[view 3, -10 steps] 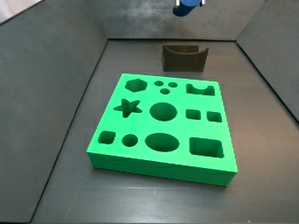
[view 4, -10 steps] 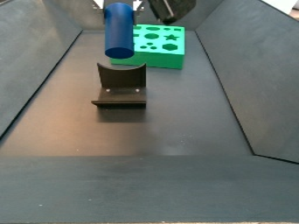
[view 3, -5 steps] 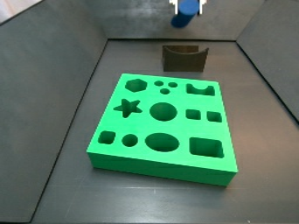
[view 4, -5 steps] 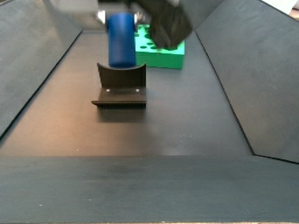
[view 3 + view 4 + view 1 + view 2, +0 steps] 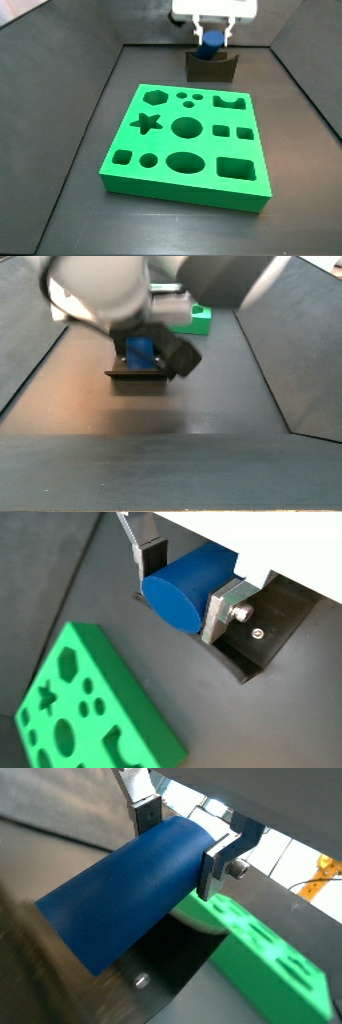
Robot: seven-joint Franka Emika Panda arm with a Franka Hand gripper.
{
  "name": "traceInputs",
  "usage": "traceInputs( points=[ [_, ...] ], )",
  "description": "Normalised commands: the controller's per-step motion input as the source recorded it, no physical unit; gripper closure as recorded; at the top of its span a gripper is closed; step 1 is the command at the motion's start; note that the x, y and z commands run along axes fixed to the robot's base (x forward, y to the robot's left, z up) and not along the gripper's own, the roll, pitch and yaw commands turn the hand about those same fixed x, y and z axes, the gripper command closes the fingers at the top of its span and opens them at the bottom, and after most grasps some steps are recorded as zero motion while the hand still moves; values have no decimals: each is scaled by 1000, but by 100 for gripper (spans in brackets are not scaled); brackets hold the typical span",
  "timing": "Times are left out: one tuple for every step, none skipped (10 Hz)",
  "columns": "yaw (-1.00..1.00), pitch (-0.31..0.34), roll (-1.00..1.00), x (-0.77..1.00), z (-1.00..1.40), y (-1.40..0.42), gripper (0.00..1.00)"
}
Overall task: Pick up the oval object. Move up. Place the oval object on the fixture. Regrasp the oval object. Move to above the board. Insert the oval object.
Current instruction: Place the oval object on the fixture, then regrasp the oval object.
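My gripper (image 5: 211, 33) is shut on the oval object (image 5: 210, 43), a smooth dark-blue peg. It hangs tilted directly over the fixture (image 5: 211, 68), its lower end at the notch; I cannot tell if they touch. In both wrist views the silver fingers (image 5: 222, 610) clamp the peg (image 5: 187, 592) from two sides, with the dark fixture (image 5: 274, 632) just behind it. In a side view the blurred arm covers most of the peg (image 5: 139, 353) and fixture (image 5: 136, 369). The bright green board (image 5: 187, 140), with its shaped holes, lies apart from the fixture.
Dark sloping walls (image 5: 80, 80) enclose the grey floor on both sides. The board (image 5: 201, 319) lies beyond the fixture in a side view. The board's corner (image 5: 267, 963) shows under the peg (image 5: 127, 893) in a wrist view.
The gripper has come down with the peg, from high above the fixture to the fixture's notch. The arm now fills much of a side view.
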Motion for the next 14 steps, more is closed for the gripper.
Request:
traceInputs(
  points=[
    [-180, -42, -143, 136, -746, 109, 100],
    [-143, -72, -96, 111, -583, 135, 100],
    [-99, -88, -77, 83, -499, 178, 100],
    [-99, -88, -77, 83, -499, 178, 100],
    [-91, -92, -74, 80, -499, 196, 100],
    [-92, -94, -76, 84, -493, 196, 100],
    [-66, -96, -74, 89, -468, 197, 100],
    [0, 0, 0, 0, -167, -500, 100],
    [0, 0, 0, 0, 0, 0, 0],
    [11, -12, -54, 0, 1000, 0, 0],
    [18, -15, -47, -4, 1000, 5, 0],
    [23, -14, -38, -18, 1000, 8, 0],
    [29, -16, -26, -26, 1000, 7, 0],
    [33, -16, -17, -37, 1000, 6, 0]
  ],
)
